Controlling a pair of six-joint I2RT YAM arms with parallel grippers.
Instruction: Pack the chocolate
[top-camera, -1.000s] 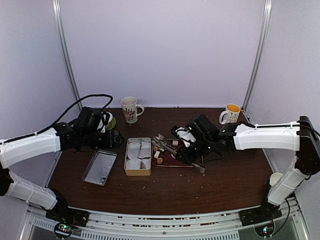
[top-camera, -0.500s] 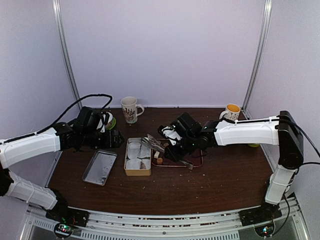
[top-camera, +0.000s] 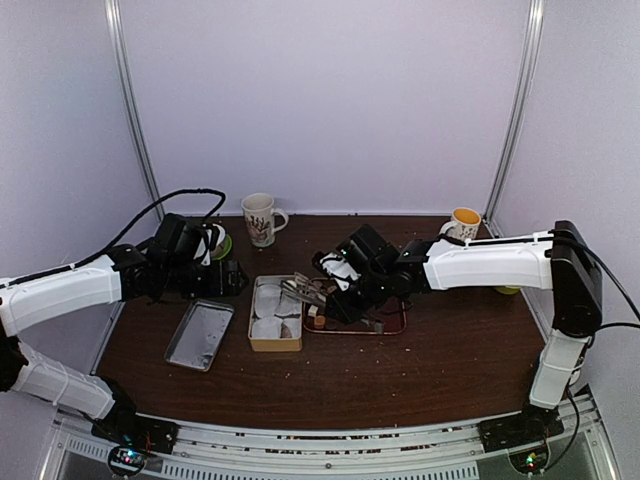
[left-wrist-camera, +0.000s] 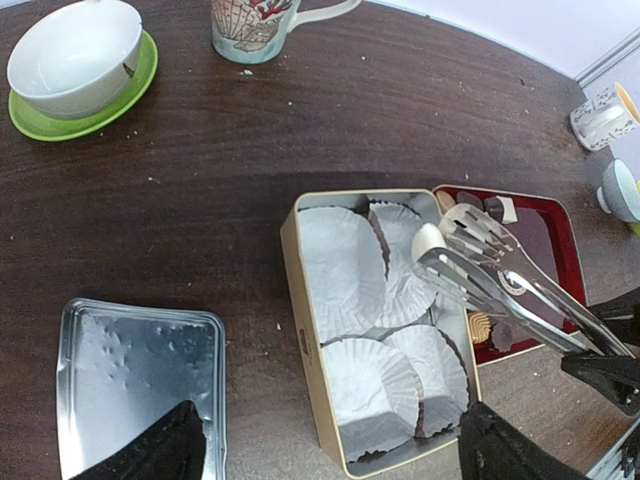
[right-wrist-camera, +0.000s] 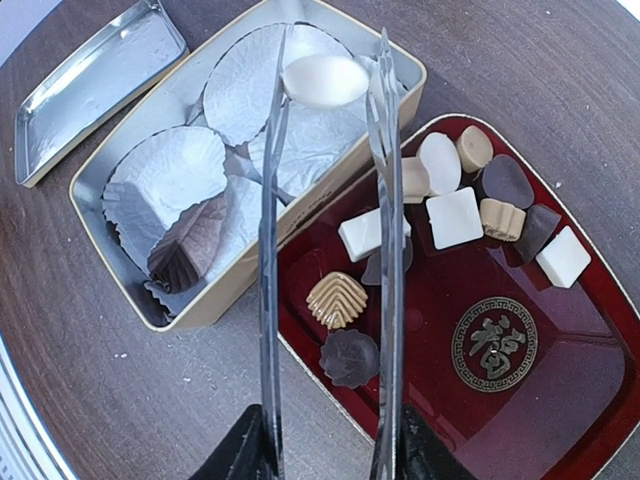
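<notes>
1. Table (top-camera: 440, 370): dark brown wood, on which all the items below are set.

2. Right arm (top-camera: 490, 265): white, stretched from the right side towards the middle of the table. Left arm (top-camera: 60, 295): white, raised over the left part of the table.

3. Lid (left-wrist-camera: 140, 370): silver metal, laid flat, just left of the tin and apart from it.

4. Tin (left-wrist-camera: 303, 340): gold, rectangular and open, lined with white pleated paper cups (left-wrist-camera: 340, 270).

5. Red tray (right-wrist-camera: 560, 400): set against the tin's right side, with a gold emblem on its floor.

6. Tongs (left-wrist-camera: 500, 275): long and metal. The handle end is clamped between the fingers of the right gripper (right-wrist-camera: 328, 455), and the tips are held over the tin.

7. Left gripper (left-wrist-camera: 328, 415): fingers spread wide with nothing between them, held above the tin and the lid.

8. White bowl (left-wrist-camera: 75, 45): placed on a green saucer (left-wrist-camera: 120, 100) at the back left.

9. Patterned mug (top-camera: 259, 218): placed at the back. Yellow-lined mug (top-camera: 463, 228): placed at the back right.

10. Chocolate pieces (right-wrist-camera: 455, 217): white, tan and dark, gathered on the end of the red tray nearest the tin.

11. White oval chocolate (right-wrist-camera: 325, 80): seen between the tong tips, above the paper cups in the tin.
</notes>
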